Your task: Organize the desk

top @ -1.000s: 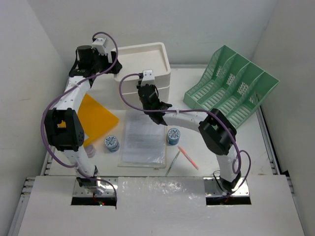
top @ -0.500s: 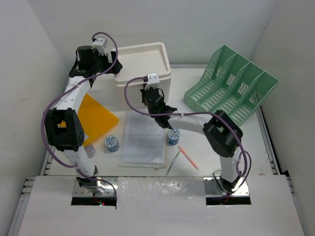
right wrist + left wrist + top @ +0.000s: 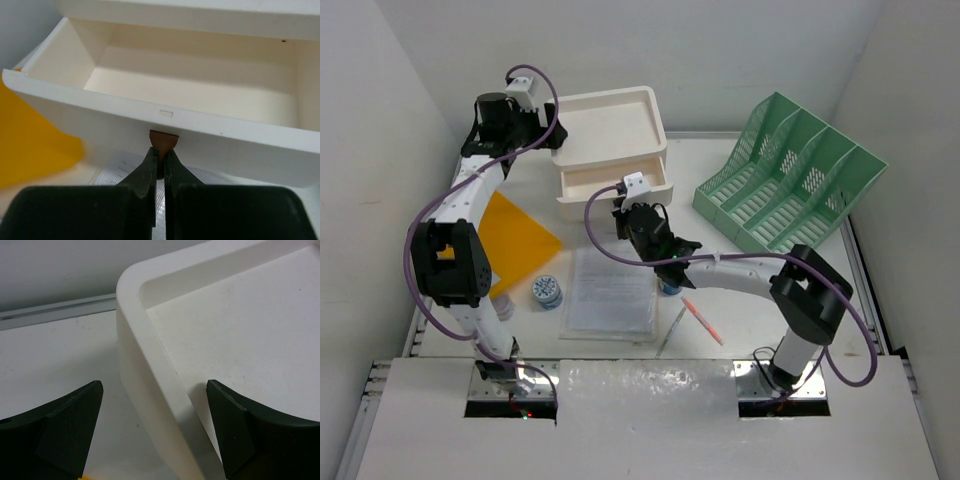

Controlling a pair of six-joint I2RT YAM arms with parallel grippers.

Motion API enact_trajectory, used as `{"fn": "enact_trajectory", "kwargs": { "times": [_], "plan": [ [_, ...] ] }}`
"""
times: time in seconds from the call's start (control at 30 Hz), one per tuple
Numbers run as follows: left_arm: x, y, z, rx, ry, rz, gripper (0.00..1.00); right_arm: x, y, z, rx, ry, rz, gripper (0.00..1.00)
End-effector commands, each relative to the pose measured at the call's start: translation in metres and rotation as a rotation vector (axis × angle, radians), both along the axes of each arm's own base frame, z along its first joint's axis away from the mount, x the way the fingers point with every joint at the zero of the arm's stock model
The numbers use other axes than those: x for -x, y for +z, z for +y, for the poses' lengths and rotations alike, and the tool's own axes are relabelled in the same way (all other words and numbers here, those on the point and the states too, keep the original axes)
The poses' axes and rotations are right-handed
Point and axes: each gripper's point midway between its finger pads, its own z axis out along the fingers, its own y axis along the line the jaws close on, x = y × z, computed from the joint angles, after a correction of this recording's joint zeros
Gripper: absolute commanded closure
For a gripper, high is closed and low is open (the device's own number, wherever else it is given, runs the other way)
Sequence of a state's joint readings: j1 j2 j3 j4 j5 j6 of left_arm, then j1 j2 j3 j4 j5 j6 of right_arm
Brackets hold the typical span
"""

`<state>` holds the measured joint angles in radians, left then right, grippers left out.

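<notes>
White desk (image 3: pixel 745 325) lies flat — its long axis running left to right.

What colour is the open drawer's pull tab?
Brown pull tab, clearest in the right wrist view.

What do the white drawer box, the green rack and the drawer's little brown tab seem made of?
The drawer box looks like matte white plastic: smooth walls, rounded moulded corners. The green rack is probably plastic, evenly coloured with perforated walls, though coated metal is possible. The brown tab is dull, maybe leather or rubber; too small to tell.
</notes>
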<state>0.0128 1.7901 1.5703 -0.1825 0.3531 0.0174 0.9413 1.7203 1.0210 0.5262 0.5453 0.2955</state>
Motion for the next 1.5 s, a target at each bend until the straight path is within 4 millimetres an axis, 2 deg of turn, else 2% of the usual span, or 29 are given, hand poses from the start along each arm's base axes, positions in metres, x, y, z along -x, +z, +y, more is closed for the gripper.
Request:
{"fn": "enact_trajectory", "kwargs": {
  "times": [0.0,0.17,0.47,0.5,0.53,0.63,0.67,0.77,0.83,0.87,1.0,1.03,1.07,1.13,1.17,1.2,1.23,1.27,1.3,1.33,1.37,1.4,1.43,1.47],
  "plan": [
    [-0.008,0.003,0.001,-0.002,0.017,-0.027,0.17,0.028,0.005,0.012,-0.007,0.085,0.020,1.00],
    [-0.009,0.005,0.003,-0.007,0.025,-0.031,0.17,0.045,0.007,0.015,0.006,0.127,0.039,1.00],
    [-0.010,0.006,0.004,-0.007,0.030,-0.029,0.17,0.059,0.006,0.014,0.012,0.188,0.075,0.98],
    [-0.009,0.006,0.003,-0.009,0.028,-0.026,0.17,0.060,0.008,0.014,0.017,0.198,0.076,0.88],
    [-0.010,0.008,0.004,-0.011,0.029,-0.029,0.17,0.062,0.010,0.015,0.023,0.208,0.077,0.67],
    [-0.009,0.014,0.003,-0.017,0.018,-0.030,0.14,0.067,0.025,0.011,0.042,0.234,0.063,0.40],
    [-0.008,0.016,0.002,-0.018,0.014,-0.031,0.14,0.069,0.025,0.008,0.056,0.235,0.068,0.37],
    [-0.005,0.027,-0.001,-0.023,-0.012,-0.037,0.02,0.076,0.033,-0.003,0.077,0.246,0.067,0.26],
    [-0.004,0.041,-0.003,-0.026,-0.028,-0.057,0.00,0.083,0.029,-0.010,0.113,0.264,0.088,0.20],
    [-0.001,0.043,-0.003,-0.039,-0.034,-0.051,0.00,0.087,0.037,-0.015,0.109,0.267,0.086,0.18],
    [0.009,0.092,0.000,-0.070,-0.036,-0.138,0.01,0.099,0.037,-0.036,0.153,0.268,0.119,0.09],
    [0.013,0.103,0.000,-0.076,-0.038,-0.158,0.00,0.101,0.028,-0.048,0.193,0.240,0.142,0.08],
    [0.023,0.126,0.000,-0.089,-0.042,-0.198,0.00,0.101,0.026,-0.055,0.208,0.222,0.147,0.07],
    [0.038,0.147,0.000,-0.113,-0.054,-0.234,0.01,0.106,0.019,-0.074,0.242,0.174,0.169,0.06],
    [0.049,0.151,0.001,-0.148,-0.073,-0.237,0.00,0.107,0.019,-0.080,0.244,0.164,0.173,0.05],
    [0.069,0.169,0.001,-0.169,-0.092,-0.272,0.01,0.112,0.016,-0.087,0.242,0.159,0.177,0.04],
    [0.083,0.162,0.007,-0.227,-0.115,-0.246,0.00,0.115,0.014,-0.091,0.239,0.159,0.184,0.04],
    [0.103,0.172,0.009,-0.262,-0.135,-0.264,0.01,0.117,0.013,-0.094,0.233,0.161,0.185,0.03],
    [0.118,0.171,0.010,-0.283,-0.171,-0.251,0.01,0.121,0.011,-0.099,0.226,0.162,0.184,0.03],
    [0.129,0.167,0.019,-0.315,-0.176,-0.230,0.00,0.124,0.010,-0.103,0.227,0.161,0.188,0.03],
    [0.154,0.151,0.025,-0.379,-0.224,-0.168,0.00,0.125,0.008,-0.107,0.227,0.154,0.190,0.03],
    [0.169,0.142,0.026,-0.401,-0.259,-0.137,0.00,0.127,0.002,-0.112,0.235,0.149,0.200,0.02],
    [0.180,0.129,0.035,-0.433,-0.273,-0.098,0.00,0.130,0.004,-0.115,0.225,0.149,0.194,0.02],
    [0.206,0.097,0.038,-0.486,-0.346,-0.013,0.00,0.130,0.003,-0.117,0.221,0.145,0.194,0.02]
  ]
}}
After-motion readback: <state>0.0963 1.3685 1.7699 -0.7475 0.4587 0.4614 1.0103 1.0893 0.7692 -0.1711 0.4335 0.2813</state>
